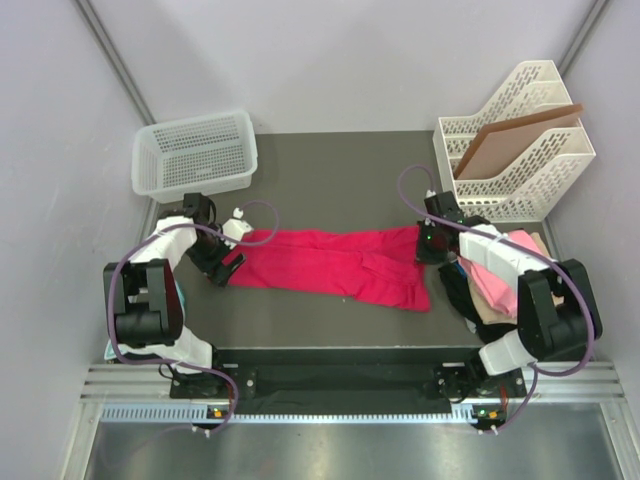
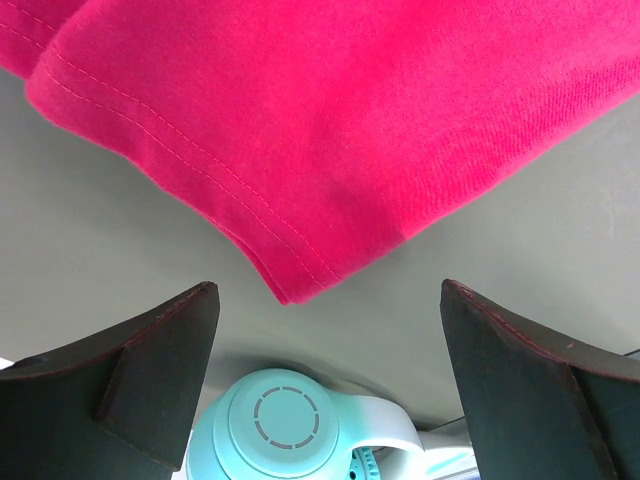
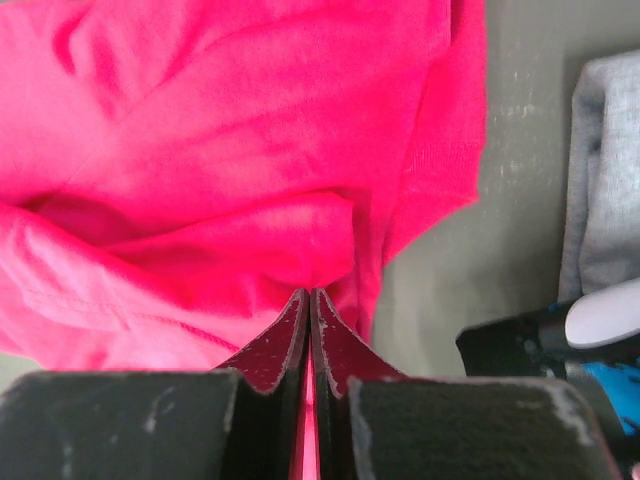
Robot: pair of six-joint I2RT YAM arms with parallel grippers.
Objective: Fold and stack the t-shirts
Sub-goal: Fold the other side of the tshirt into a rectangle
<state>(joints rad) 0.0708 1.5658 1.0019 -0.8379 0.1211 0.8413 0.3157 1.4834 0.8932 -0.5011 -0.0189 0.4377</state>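
Observation:
The crimson-pink t-shirt [image 1: 335,262] lies stretched left to right across the dark mat. My left gripper [image 1: 228,262] is open at the shirt's left end; in the left wrist view a hemmed corner of the shirt [image 2: 300,150] lies just ahead of the spread fingers [image 2: 160,370], not held. My right gripper [image 1: 430,243] is shut on the shirt's right end; in the right wrist view the fingers [image 3: 285,335] pinch a fold of the crimson cloth [image 3: 230,150]. Light pink, beige and black shirts [image 1: 497,285] lie piled under the right arm.
A white mesh basket [image 1: 194,153] stands at the back left. A white file rack [image 1: 520,140] with a brown board stands at the back right. Teal and white headphones [image 2: 290,425] lie near the mat's edge by the left gripper. Grey cloth [image 3: 605,180] lies right of the right gripper.

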